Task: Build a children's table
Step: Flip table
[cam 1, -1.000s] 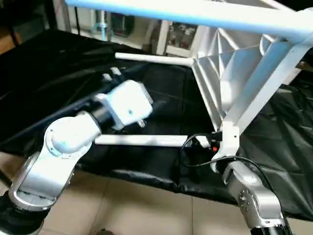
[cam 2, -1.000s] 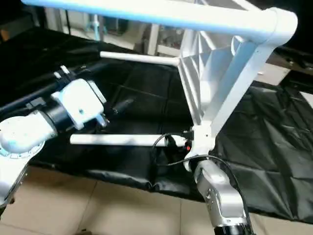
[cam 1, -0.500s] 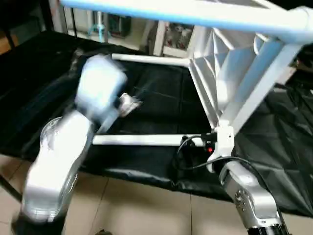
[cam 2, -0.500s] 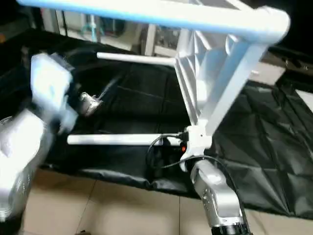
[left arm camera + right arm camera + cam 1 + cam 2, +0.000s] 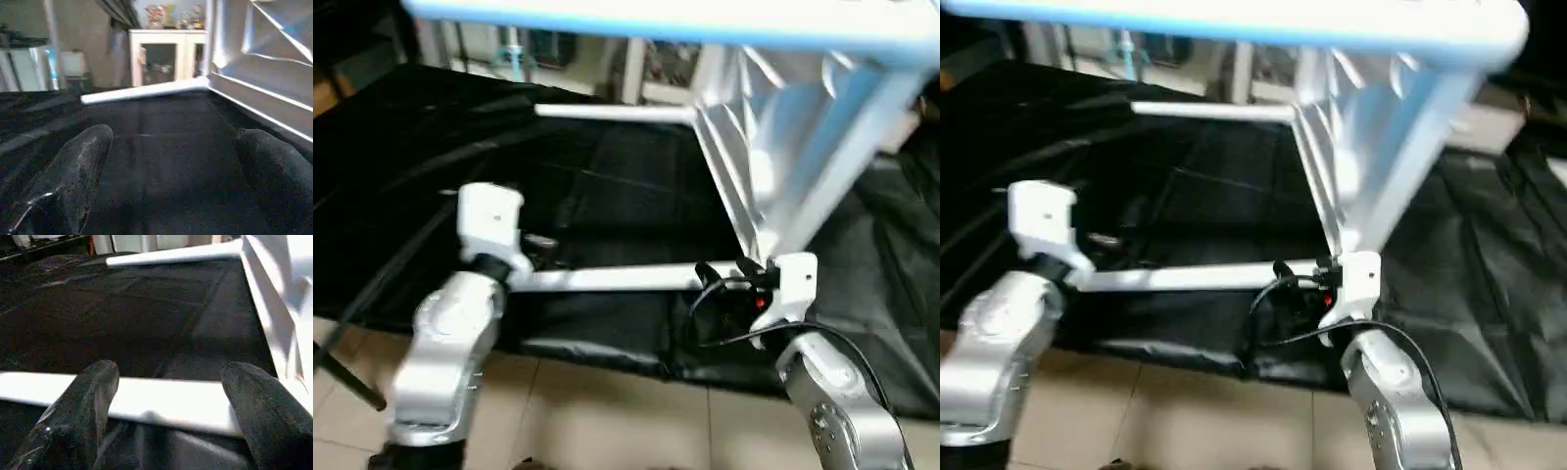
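Tabletop [image 5: 773, 147], white ribbed plastic, stands on edge on crinkled black cloth [image 5: 607, 196], its smooth tapered tube legs pointing left. Left gripper [image 5: 171, 161]: fingers spread wide, nothing between them, low over the cloth by the near leg [image 5: 617, 279]. Far leg [image 5: 146, 90] runs level beyond. Right gripper [image 5: 168, 401]: wide apart, straddling the near leg beside its socket. White glass-door cabinet [image 5: 166, 54] behind.

Head cameras look down; wrist cameras skim cloth [image 5: 161, 161].
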Controlling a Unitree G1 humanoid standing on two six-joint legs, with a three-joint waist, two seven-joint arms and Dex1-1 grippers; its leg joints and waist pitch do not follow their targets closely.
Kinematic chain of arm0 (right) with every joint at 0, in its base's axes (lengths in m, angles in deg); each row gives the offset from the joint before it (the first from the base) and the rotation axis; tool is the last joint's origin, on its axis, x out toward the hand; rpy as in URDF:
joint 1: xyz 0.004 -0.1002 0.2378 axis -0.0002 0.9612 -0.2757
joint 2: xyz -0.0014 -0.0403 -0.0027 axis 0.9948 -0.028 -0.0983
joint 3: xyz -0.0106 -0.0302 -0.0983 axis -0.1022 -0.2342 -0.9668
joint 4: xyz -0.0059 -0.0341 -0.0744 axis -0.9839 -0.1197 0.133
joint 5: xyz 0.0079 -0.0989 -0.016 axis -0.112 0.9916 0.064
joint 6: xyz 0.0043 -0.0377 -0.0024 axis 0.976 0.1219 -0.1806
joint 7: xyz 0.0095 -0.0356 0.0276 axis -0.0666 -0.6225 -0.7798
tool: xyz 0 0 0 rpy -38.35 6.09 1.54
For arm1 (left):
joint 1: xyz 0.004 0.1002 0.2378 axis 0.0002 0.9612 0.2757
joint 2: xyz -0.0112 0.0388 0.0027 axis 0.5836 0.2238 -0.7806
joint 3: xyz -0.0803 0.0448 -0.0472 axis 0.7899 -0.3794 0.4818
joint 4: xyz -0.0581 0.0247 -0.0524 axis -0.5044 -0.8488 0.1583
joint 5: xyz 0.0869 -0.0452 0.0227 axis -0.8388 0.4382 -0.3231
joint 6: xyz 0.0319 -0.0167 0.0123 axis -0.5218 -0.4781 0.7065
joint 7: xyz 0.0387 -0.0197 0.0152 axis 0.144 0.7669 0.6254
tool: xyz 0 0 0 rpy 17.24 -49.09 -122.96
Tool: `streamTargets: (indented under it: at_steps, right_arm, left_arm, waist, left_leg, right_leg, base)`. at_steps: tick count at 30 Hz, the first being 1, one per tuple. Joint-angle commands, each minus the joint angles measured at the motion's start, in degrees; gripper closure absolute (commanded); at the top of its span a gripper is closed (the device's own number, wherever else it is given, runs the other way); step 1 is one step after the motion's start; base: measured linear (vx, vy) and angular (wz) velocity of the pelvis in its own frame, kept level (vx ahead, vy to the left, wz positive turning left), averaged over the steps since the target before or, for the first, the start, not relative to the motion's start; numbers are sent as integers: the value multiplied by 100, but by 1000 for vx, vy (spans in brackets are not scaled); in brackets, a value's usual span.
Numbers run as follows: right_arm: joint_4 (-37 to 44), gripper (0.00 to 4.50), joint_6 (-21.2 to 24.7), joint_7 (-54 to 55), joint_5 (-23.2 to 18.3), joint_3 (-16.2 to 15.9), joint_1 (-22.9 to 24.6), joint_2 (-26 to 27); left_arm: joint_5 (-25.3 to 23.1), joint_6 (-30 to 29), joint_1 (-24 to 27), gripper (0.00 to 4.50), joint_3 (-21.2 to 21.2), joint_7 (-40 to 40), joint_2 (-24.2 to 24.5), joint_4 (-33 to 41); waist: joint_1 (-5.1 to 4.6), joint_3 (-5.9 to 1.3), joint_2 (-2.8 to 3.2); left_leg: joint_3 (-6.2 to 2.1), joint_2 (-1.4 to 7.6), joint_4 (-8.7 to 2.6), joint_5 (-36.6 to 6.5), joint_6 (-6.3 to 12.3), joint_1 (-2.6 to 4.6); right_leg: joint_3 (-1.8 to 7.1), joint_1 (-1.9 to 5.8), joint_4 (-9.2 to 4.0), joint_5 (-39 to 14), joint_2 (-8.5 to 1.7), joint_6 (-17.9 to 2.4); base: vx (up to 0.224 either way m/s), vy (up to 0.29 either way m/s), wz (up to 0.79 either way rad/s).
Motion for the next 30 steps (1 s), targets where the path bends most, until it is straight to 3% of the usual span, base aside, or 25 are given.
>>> streamTargets:
  at_steps: [1, 2, 3, 4, 5, 6, 7, 8, 9, 10, 11, 12, 13, 14, 15, 18, 19, 20, 22, 25, 26, 27, 28, 29, 30]
  right_arm:
    - [133, 77, 28, 55, -10, 25, 97, 18]
    - [140, 77, 13, 83, 8, -6, 107, 52]
    - [141, 77, 3, 101, 15, -10, 105, 68]
    - [144, 77, -16, 138, 26, -16, 102, 101]
    - [158, 77, -25, 163, 32, -2, 102, 120]
    - [158, 77, -25, 163, 32, -2, 102, 120]
    - [178, 77, -30, 181, 44, 32, 118, 128]
    - [185, 77, -30, 185, 45, 53, 125, 125]
    - [185, 77, -30, 190, 48, 64, 127, 120]
    - [181, 77, -31, 200, 54, 81, 129, 116]
    - [139, 77, -44, 250, 81, 125, 112, 119]
    - [116, 77, -53, 276, 96, 142, 101, 122]
    - [80, 77, -79, 305, 104, 176, 74, 132]
    - [53, 77, -74, 342, 121, 198, 42, 142]
    - [38, 77, -71, 341, 100, 210, 27, 156]
    - [-19, 77, -55, 331, 11, 259, -34, 217]
    - [-53, 77, -57, 311, 0, 249, -81, 227]
    - [-62, 77, -28, 282, -23, 245, -127, 213]
    - [-62, 77, -28, 282, -23, 245, -127, 213]
    - [-163, 77, -20, 289, 5, 284, -241, 155]
    - [-200, 77, -50, 291, 19, 306, -264, 141]
    - [-200, 77, -50, 291, 19, 306, -264, 141]
    - [-227, 77, -73, 312, 37, 349, -301, 137]
    - [-229, 77, -66, 319, 34, 366, -316, 136]
    - [-226, 77, -46, 323, 29, 394, -333, 139]
  left_arm:
    - [16, -43, -39, 0, 3, -60, 30, 13]
    - [31, -51, -54, 0, 28, -84, 39, 11]
    - [20, -61, -66, 0, 17, -83, 49, -17]
    - [-3, -75, -87, 0, -10, -77, 69, -78]
    - [32, -12, -91, 0, 22, -12, 7, -140]
    - [32, -12, -91, 0, 22, -12, 7, -140]
    - [129, 99, -53, 0, 127, 105, -134, -175]
    - [168, 130, -31, 0, 172, 155, -196, -172]
    - [172, 140, -18, 0, 182, 169, -209, -166]
    - [171, 162, 2, 0, 195, 189, -225, -157]
    - [114, 283, 58, 0, 214, 244, -237, -131]
    - [83, 343, 84, 0, 224, 277, -244, -115]
    - [47, 412, 119, 0, 248, 328, -256, -74]
    - [68, 450, 141, 0, 283, 322, -266, -30]
    - [73, 441, 140, 0, 294, 328, -269, -18]
    - [99, 395, 131, 0, 335, 349, -274, 24]
    - [76, 397, 86, 0, 317, 326, -256, -1]
    - [31, 394, 29, 0, 278, 332, -258, -25]
    - [31, 394, 29, 0, 278, 332, -258, -25]
    - [-13, 493, -41, 0, 149, 327, -262, -78]
    - [-27, 444, -23, 0, 123, 367, -284, -65]
    - [-27, 444, -23, 0, 123, 367, -284, -65]
    - [-50, 467, 18, 0, 119, 416, -328, -37]
    - [-67, 477, 34, 0, 118, 432, -335, -19]
    - [-94, 489, 52, 0, 114, 450, -341, 11]
  waist:
    - [20, -441, 169]
    - [16, -460, 187]
    - [-65, -359, 280]
    - [-140, -233, 445]
    - [-26, -94, 632]
    - [233, 51, 475]
    - [623, -26, 584]
    - [495, -88, 403]
    - [371, -12, 29]
    - [479, -31, 167]
    - [599, -2, 138]
    - [598, -21, 118]
    - [605, -86, 239]
    - [491, -109, 331]
    - [441, -107, 379]
    - [345, -102, 357]
    - [299, -122, 333]
    - [289, -65, 263]
    - [305, -73, 188]
    - [280, -173, 86]
    - [363, -205, -108]
    - [363, -246, 46]
    - [265, -269, 118]
    - [128, -313, 108]
    - [62, -295, 116]
  left_leg:
    - [69, -107, -171, 550, 1392, -47]
    - [62, -56, -173, 31, 1318, 13]
    - [36, 50, -265, -1279, 1027, 101]
    - [-99, 283, -494, -2731, 603, 256]
    - [-260, 831, -1327, -4486, 145, -84]
    - [0, 751, -1404, -4980, -118, -378]
    - [396, 547, -1313, -5180, -114, -276]
    - [401, 574, -1076, -4549, -115, -131]
    - [217, 80, 573, -2617, -426, 622]
    - [-271, -119, 711, -673, -36, 74]
    - [-281, -18, 323, -670, -171, 114]
    - [-271, 55, 56, -846, -280, 199]
    - [-190, 154, -200, -1185, -346, 564]
    - [-202, 266, -401, -1992, -365, 676]
    - [-198, 273, -463, -2143, -414, 629]
    - [-211, 279, -666, -2146, -485, 504]
    - [-39, 326, -567, -2005, -675, 681]
    - [139, 254, -474, -2346, -987, 832]
    - [246, 152, -432, -2453, -1048, 819]
    - [356, 67, -370, -2118, -611, 631]
    - [132, -33, -384, -1553, 61, 168]
    - [38, 38, -378, -1137, 286, 164]
    - [-26, 104, -486, -731, 620, 286]
    - [11, 96, -559, -446, 832, 477]
    - [7, 103, -573, -379, 924, 547]
  right_leg:
    - [-3, 226, -613, 502, -217, -1094]
    - [-51, 228, -685, -369, -232, -1016]
    - [-198, 205, -871, -2334, -204, -610]
    - [-426, 226, -839, -3450, -123, -74]
    - [-396, 702, 571, -2741, -9, 138]
    - [-402, 744, 1041, -2280, 31, -22]
    - [-237, 743, 1233, -2339, 52, -81]
    - [214, 802, 1204, -3042, -99, 79]
    - [621, -84, -630, -6678, -913, 560]
    - [1081, 433, -598, -6681, -976, 345]
    - [873, 590, -430, -5742, -846, 317]
    - [784, 592, -280, -4907, -682, 158]
    - [556, 407, -102, -3103, -339, -194]
    - [510, 409, -79, -2546, -280, -420]
    - [501, 459, -85, -2353, -301, -509]
    - [446, 664, -210, -2051, -416, -503]
    - [574, 515, -363, -2108, -350, -331]
    - [639, 328, -493, -2752, -196, -92]
    - [775, 290, -486, -3265, -165, 192]
    - [1099, 440, -460, -2939, -252, 226]
    - [1110, 892, -431, -2262, -581, 199]
    - [1133, 893, -456, -1935, -749, 67]
    - [925, 721, -370, -1238, -610, -253]
    - [642, 605, -245, -634, -315, -541]
    - [559, 532, -227, -510, -236, -608]
  base:
    - [-134, 4, 2]
    - [-152, 31, -1]
    - [-152, 31, -1]
    - [-146, 27, -11]
    - [-182, 8, -2]
    - [-182, 8, -2]
    - [-152, -41, 19]
    - [-25, -107, 13]
    - [-25, -107, 13]
    - [20, -52, 0]
    - [0, 0, 0]
    - [0, 0, 0]
    - [-153, -22, 43]
    - [-146, -11, 35]
    - [-146, -11, 35]
    - [-39, 70, -1]
    - [-29, 78, -10]
    - [0, 0, 0]
    - [-28, 84, -44]
    - [2, 132, -74]
    - [19, 143, -50]
    - [19, 143, -50]
    - [4, 159, -22]
    - [13, 85, -4]
    - [49, 156, -4]
